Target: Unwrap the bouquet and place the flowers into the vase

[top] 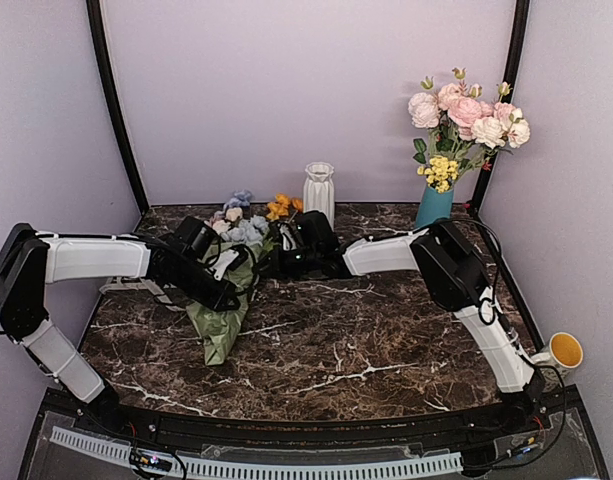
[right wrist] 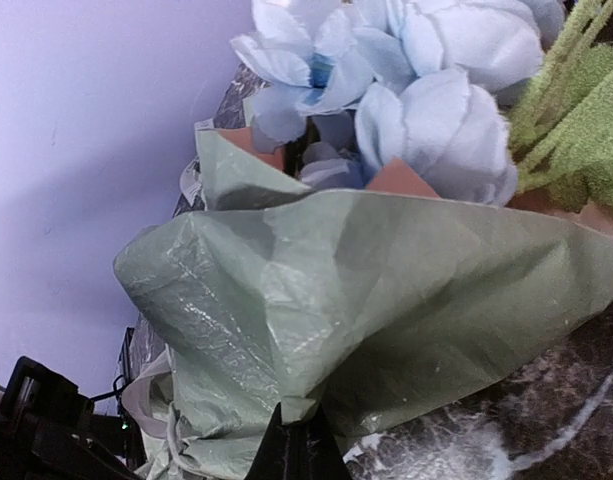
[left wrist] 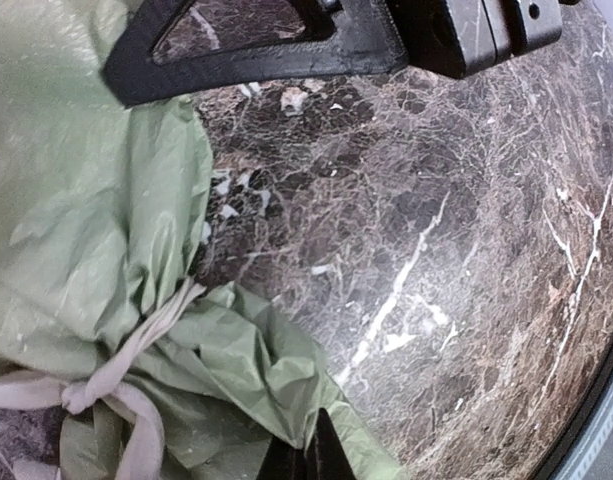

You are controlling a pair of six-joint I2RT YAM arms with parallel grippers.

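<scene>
Lying on its side near the white ribbed ceramic vase with a flared wavy rim, to that vase's left and nearer the arms: one small bouquet of orange, pale blue and cream flowers wrapped in green-and-tan kraft paper. Blooms point toward the vase; the paper tail points away from it.

- Cream ribbon: knotted round the green paper, on the bouquet side away from the vase.
- Left gripper: jaws fully closed, tips pinching a fold of the bouquet's green paper.
- Right gripper: jaws closed together, nipping the lower edge of the green paper, just left of the vase; pale blue blossoms show above the paper.
- White vase: upright, at the back of the dark brown marble table.
- Smooth teal vase: upright, right of the white vase, holding pink and white roses with yellow sprigs.
- Yellow cup: well apart from the white vase, far right.
</scene>
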